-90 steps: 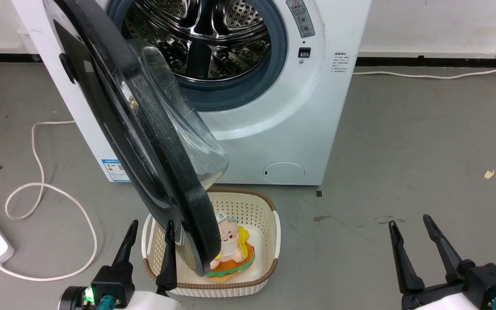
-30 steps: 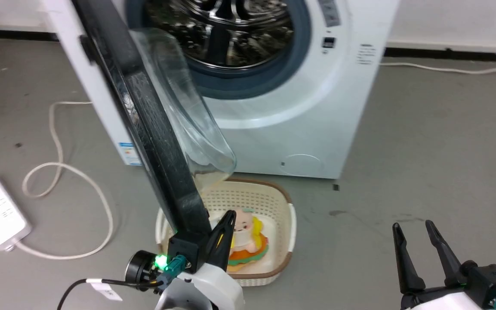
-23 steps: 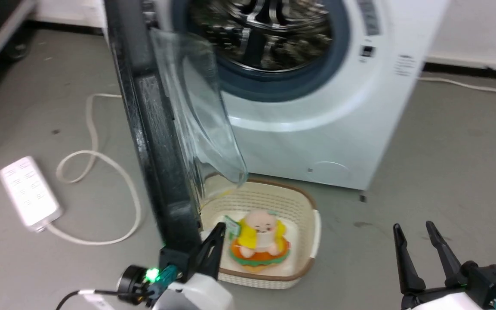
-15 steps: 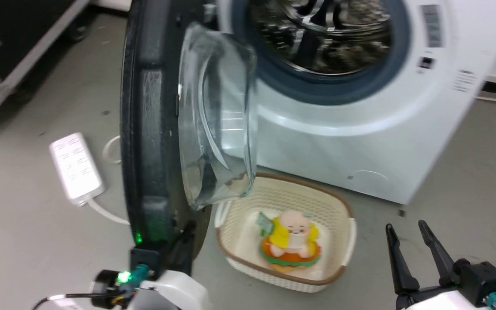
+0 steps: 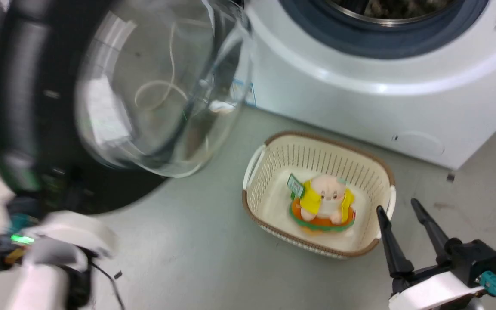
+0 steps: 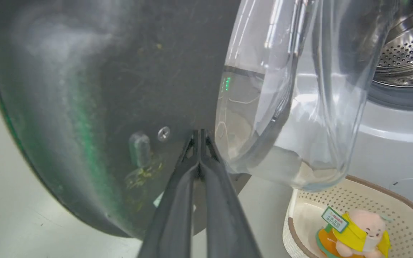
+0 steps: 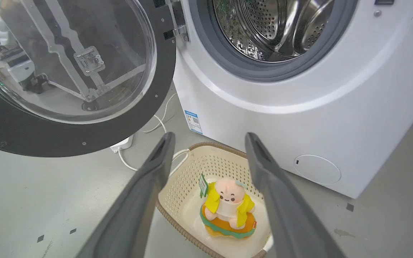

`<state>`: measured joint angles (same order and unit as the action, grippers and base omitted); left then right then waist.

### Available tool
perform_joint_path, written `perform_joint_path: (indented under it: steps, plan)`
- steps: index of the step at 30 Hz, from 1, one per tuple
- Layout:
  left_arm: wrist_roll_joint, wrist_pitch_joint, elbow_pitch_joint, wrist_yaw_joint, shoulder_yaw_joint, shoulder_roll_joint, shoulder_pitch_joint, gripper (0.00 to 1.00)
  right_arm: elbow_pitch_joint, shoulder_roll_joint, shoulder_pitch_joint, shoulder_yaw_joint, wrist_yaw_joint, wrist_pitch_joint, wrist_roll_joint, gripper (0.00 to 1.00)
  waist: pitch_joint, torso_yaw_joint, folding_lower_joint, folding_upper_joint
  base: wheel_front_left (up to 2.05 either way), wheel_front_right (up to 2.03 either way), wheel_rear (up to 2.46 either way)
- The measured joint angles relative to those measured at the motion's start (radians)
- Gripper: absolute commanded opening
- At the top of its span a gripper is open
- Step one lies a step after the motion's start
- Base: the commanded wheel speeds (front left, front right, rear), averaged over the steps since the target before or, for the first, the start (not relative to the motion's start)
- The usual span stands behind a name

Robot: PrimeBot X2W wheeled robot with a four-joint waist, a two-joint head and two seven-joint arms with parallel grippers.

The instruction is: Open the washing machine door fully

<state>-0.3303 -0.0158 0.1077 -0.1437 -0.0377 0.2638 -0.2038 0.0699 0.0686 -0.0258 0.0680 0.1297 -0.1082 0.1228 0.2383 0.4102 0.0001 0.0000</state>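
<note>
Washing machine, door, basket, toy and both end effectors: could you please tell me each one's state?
Washing machine: opening uncovered, no laundry seen inside.
Door: swung wide open.
Basket: upright, not empty.
Toy: sitting upright inside it.
Left end effector: shut, tips at the door's rim.
Right end effector: open, empty.

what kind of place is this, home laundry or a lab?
Probably a lab or workshop, not a home: a washing machine on bare grey floor, a loose cable trailing beside it, a plush toy in a basket.
</note>
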Motion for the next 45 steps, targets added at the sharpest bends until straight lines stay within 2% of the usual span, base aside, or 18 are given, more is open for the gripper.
perform_joint_path:
  steps: [5,9,14,23,27,31,38,45]
  plan:
    - [-0.069,-0.002,0.091,-0.013,0.123,0.064,-0.095,0.00,0.031,0.031,0.014,-0.016,0.000,0.021,-0.002,1.00,0.069,-0.008,0.0001,0.0000,0.00,0.00,0.00]
    - [-0.115,-0.003,0.189,-0.007,0.186,0.119,-0.182,0.00,0.044,0.053,0.017,-0.018,0.000,0.036,-0.004,1.00,0.109,-0.023,0.0001,0.0000,0.00,0.00,0.00]
    - [-0.130,-0.029,0.298,0.029,0.206,0.170,-0.257,0.00,0.069,0.060,0.041,-0.025,0.000,0.049,-0.004,1.00,0.138,-0.052,0.0001,0.0000,0.00,0.00,0.00]
    - [-0.119,-0.107,0.403,0.052,0.188,0.190,-0.294,0.00,0.071,0.058,0.057,-0.072,0.000,0.037,-0.001,1.00,0.131,-0.079,0.0000,0.0000,0.00,0.00,0.00]
    - [-0.099,-0.154,0.383,0.051,0.170,0.180,-0.272,0.00,0.066,0.057,0.065,-0.099,0.000,0.013,0.000,1.00,0.093,-0.088,0.0000,0.0000,0.00,0.00,0.00]
    - [-0.058,-0.188,0.303,0.043,0.126,0.149,-0.215,0.00,0.062,0.051,0.075,-0.128,0.000,-0.025,0.001,1.00,0.038,-0.102,-0.0002,0.0000,0.00,0.00,0.00]
    - [0.007,-0.221,0.074,0.044,0.003,0.043,-0.077,0.00,0.040,0.024,0.074,-0.172,0.000,-0.089,0.005,1.00,-0.071,-0.155,-0.0003,0.0000,0.00,0.00,0.00]
    - [0.043,-0.218,-0.033,0.011,-0.086,-0.032,0.081,0.00,0.024,0.008,0.033,-0.161,0.000,-0.096,-0.024,1.00,-0.159,-0.249,-0.0004,0.0000,0.00,0.00,0.00]
